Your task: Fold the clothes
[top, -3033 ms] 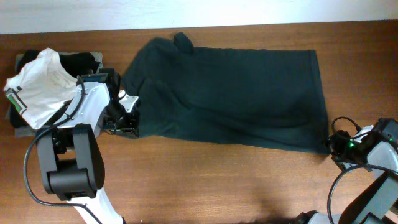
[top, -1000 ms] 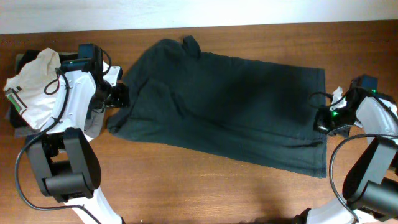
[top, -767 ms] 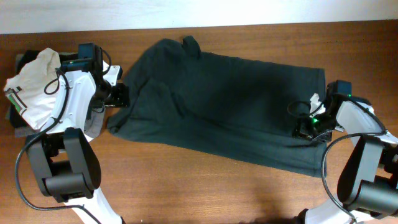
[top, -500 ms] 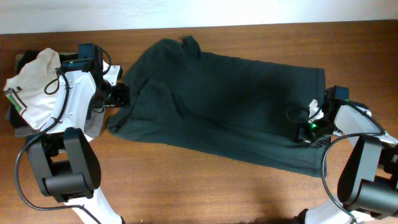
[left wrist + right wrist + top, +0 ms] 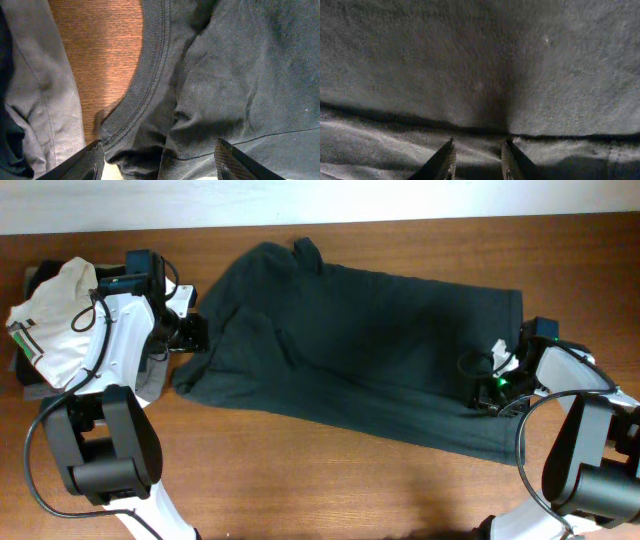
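Overhead: right gripper [image 5: 487, 392] farther onto garment [image 5: 360, 340]

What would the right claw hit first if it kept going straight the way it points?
The shirt: its dark cloth fills the whole view ahead of the right claw, right up to the tips. It may already touch; depth is unclear.

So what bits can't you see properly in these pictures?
- Overhead: the pile under the white shirt, mostly covered by that shirt.
- Right wrist view: whether the right gripper is pinching the dark garment; the bottom edge cuts its fingers off.
- Overhead: its jaws, hidden beneath its own wrist.
- Left wrist view: most of the left gripper, cut off by the bottom edge.
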Controlling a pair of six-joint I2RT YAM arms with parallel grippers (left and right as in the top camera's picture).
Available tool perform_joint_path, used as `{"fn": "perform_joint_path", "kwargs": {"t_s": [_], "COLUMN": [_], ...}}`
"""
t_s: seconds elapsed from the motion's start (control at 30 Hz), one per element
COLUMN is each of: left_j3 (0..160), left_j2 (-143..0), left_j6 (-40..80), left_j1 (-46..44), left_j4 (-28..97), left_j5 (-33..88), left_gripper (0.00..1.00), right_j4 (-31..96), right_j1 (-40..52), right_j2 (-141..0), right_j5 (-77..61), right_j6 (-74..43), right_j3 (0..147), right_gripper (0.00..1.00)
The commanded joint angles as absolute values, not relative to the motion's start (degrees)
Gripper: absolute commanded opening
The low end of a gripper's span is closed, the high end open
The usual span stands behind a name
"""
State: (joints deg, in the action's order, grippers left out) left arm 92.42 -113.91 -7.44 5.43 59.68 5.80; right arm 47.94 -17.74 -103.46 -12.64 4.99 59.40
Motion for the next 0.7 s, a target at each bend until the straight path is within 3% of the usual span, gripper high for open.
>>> {"fn": "perform_joint_path", "kwargs": {"t_s": [0.0,0.03,0.1,0.17,0.2,0.43,0.5,0.67], "left_j3": [93.2,93.2,93.2,93.2,93.2,93.2,93.2,93.2], "left_j2": [-113.4,-113.4,-113.4,-113.4,-113.4,-113.4,-113.4,-113.4], "left_j6": [-7.3,-7.3,-7.3,-7.3,-7.3,-7.3,-7.3,-7.3], "left_j1": [5.8,5.8,5.8,5.8,5.8,5.8,5.8,5.8], "left_j4": [59.6,59.6,59.6,59.6,59.6,59.6,59.6,59.6], "left_j5": [6.5,6.5,6.5,6.5,6.5,6.5,6.5,6.5], "left_gripper": [0.71,0.71,0.71,0.71,0.71,0.71,0.71,0.71], "right_j4": [48.8,49.0,46.0,46.8,47.2,54.5,55.3,58.9], "right_j1": [-17.2,-17.2,-17.2,-17.2,-17.2,-17.4,-19.2,-29.0], "right_j2": [-103.7,-103.7,-103.7,-103.7,-103.7,-99.7,-99.8,-101.8], "right_j5": [-13.1,-13.0,-13.0,-12.8,-12.8,-12.4,-0.1,-4.6], "right_j6": [5.5,5.5,5.5,5.1,5.1,4.0,1.0,1.3], "right_j3": [59.0,59.0,59.0,59.0,59.0,69.0,69.0,66.5], "right_gripper": [0.34,0.35,0.50,0.11,0.04,0.04,0.36,0.45]}}
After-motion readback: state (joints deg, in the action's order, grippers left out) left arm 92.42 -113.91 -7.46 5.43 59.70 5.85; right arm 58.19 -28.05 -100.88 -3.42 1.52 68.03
